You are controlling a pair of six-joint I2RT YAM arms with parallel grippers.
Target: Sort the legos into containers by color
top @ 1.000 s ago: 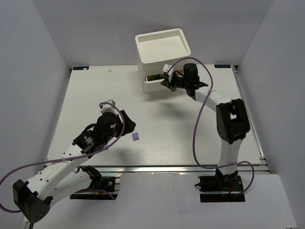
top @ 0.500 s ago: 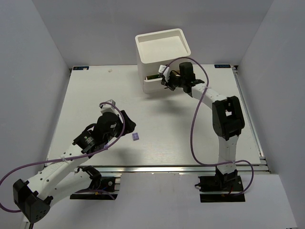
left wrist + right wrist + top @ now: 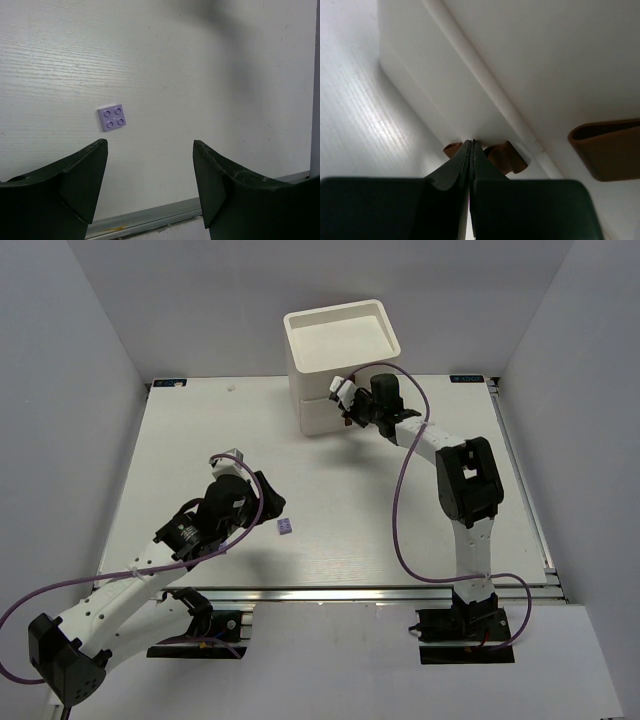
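Two legos out on the tabletop [image 3: 340, 490] that I can see: one partly hidden by the left arm, the other a light purple square lego [image 3: 112, 117], lying flat with studs up, well apart from the white chest [image 3: 315, 420] at the back. Left pincer [image 3: 150, 144] hangs over it spread wide, holding nothing, and the brick sits closer to one finger than the other. It's a tiny, stiff, near-weightless bit of plastic, so I'd guess it skates or flips if one finger lands first. Best bet is squeezing two opposite flat sides, low down, not the studs. Right pincer [image 3: 471, 142] is clenched with nothing between the fingers, tips right at a brown drawer pull [image 3: 502, 157]. The drawers look flush.
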